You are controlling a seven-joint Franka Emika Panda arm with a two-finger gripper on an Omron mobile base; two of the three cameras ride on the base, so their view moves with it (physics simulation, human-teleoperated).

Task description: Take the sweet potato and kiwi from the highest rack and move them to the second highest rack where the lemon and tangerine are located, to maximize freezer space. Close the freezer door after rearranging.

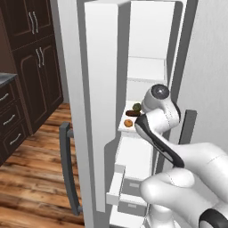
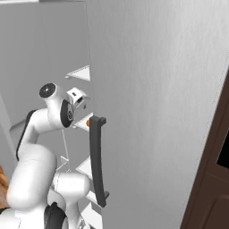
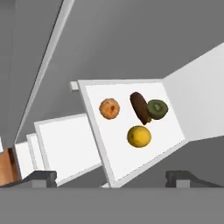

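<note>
Sweet potato point(image 3: 140, 107) and kiwi point(image 3: 157, 108) lie grouped beside lemon point(image 3: 139, 136) and tangerine point(image 3: 109, 108); gripper point(image 3: 111, 177) spread, empty; door point(image 1: 95, 107) unclosed.

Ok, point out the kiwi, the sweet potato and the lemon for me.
kiwi point(image 3: 157, 108): hand view, middle of its cut green face.
sweet potato point(image 3: 139, 106): hand view, middle of its dark body.
lemon point(image 3: 139, 136): hand view, centre of its yellow skin.

arm: raised, reaching forward | claw point(image 3: 111, 177): empty, jaws wide apart
</note>
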